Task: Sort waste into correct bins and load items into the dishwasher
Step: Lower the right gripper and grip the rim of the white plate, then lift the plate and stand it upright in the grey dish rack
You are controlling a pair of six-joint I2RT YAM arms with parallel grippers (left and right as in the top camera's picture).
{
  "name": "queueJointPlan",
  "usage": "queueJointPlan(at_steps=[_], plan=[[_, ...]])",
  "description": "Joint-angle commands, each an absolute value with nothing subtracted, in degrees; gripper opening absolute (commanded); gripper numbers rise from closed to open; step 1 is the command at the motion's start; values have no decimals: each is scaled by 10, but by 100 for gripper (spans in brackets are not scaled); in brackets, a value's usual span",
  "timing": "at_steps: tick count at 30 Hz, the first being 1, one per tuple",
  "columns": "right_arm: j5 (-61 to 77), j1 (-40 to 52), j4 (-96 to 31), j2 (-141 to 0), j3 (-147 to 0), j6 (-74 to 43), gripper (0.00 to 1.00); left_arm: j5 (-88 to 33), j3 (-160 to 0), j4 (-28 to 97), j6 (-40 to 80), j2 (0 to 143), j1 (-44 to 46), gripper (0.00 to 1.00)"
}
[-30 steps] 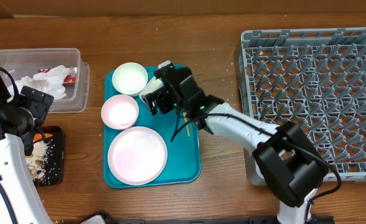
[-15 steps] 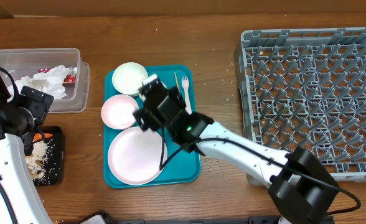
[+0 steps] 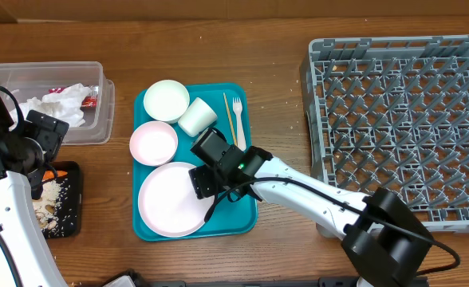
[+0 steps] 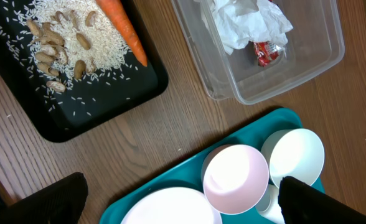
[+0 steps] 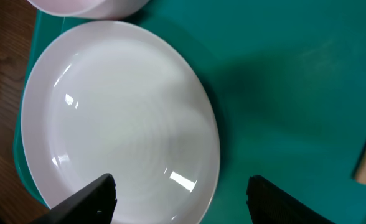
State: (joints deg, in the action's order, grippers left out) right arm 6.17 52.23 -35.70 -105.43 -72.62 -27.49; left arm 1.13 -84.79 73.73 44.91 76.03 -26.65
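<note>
Right gripper [image 5: 183, 202] hangs over the plate's [image 5: 121, 124] right rim. Jaws are part-spread and empty, one finger above the plate, the other above bare tray [image 5: 282, 74]. The plate lies lower left on the tray, its rim running between the fingers. Left gripper [image 4: 183, 208] is wide and empty, well off at frame left, so the right arm is nearer.

One teal tray [image 3: 210, 92] carries one pale pink plate [image 3: 167, 203], two bowls, a pink bowl [image 3: 153, 143] and a white bowl [image 3: 166, 100], plus one white cup [image 3: 196, 117], one white fork [image 3: 238, 112] and one wooden stick [image 3: 226, 115]. The table also holds one grey dish rack [image 3: 402, 119], one clear tub [image 3: 11, 84] and one black tray [image 4: 108, 106]. The waste comes to one carrot [image 4: 122, 28], one red wrapper [image 4: 267, 53], crumpled napkins [image 4: 245, 22] too tangled to number, and rice and nuts [image 4: 46, 53] too many to count.
</note>
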Motion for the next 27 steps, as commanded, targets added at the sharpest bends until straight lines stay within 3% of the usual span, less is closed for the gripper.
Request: queueJointPlan(at_steps=[1,6,12,18,27], plan=[[106,522,-356,-1076,-723,-296,70,15,-853,736,454,761,-266,100],[119,522,-365,-1110,-723,-335,70,15,-853,736,454,761,-266,100],[123,522,-357,-1136,-723,-342,59,15,-853,736,454,761,-266,100],[121,522,-357,-1136,-724,-345,27,15,-853,736,454,761,-266,100],[113,498,-440,-1112,-766,-343,4,15,-853,736,454,761,-266,100]])
